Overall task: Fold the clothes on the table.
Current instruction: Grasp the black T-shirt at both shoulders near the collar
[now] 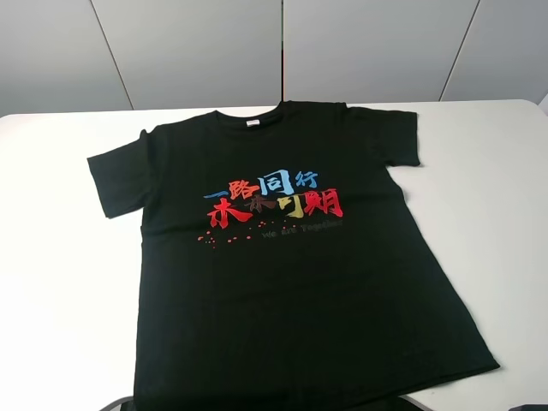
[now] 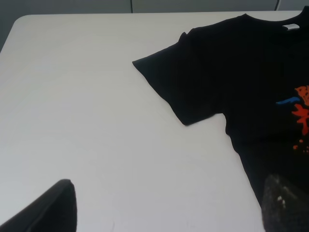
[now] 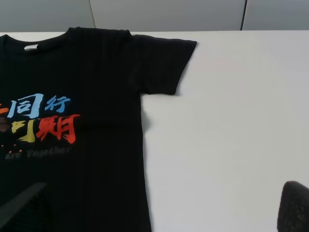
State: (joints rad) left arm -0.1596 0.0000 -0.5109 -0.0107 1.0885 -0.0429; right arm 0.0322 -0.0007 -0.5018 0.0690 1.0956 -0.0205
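overhead: high, facing down on T-shirt (image 1: 282,300) | left wrist: low, near sleeve (image 2: 178,72) | right wrist: near other sleeve (image 3: 166,65) | shared: chest print (image 1: 272,201)

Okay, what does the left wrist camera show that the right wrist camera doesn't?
Only the left wrist view shows the sleeve on the left arm's side and a rounded corner of the table. Only the right wrist view shows the other sleeve, the yellow character and the grey English line under the print. Both show the black T-shirt lying flat, its white neck label and bare white table beside it.
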